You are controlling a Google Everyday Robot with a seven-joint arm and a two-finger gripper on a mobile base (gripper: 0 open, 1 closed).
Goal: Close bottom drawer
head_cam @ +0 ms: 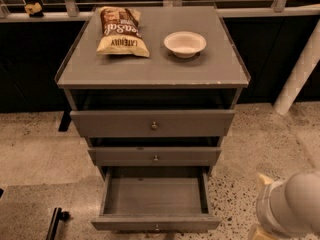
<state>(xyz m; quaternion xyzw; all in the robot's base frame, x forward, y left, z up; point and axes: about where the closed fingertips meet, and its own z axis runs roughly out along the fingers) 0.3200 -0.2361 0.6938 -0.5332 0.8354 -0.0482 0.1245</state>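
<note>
Speckled stone floor (40, 154), grey wooden three-drawer cabinet (152, 64) centre. Bottom drawer (155, 199), lowest in cabinet, stands well out. Gripper (257, 232) low, right of cabinet, clear of drawer; fully open. Best: get before front panel, push square near small round metal knob (157, 228), straight in.

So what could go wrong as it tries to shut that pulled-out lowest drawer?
The gripper sits low, right of the open grey bottom drawer; a push at that corner might skew and jam it. A hard shove could also jolt the grey wooden cabinet, shifting the white round bowl and brown chip bag on top.
</note>
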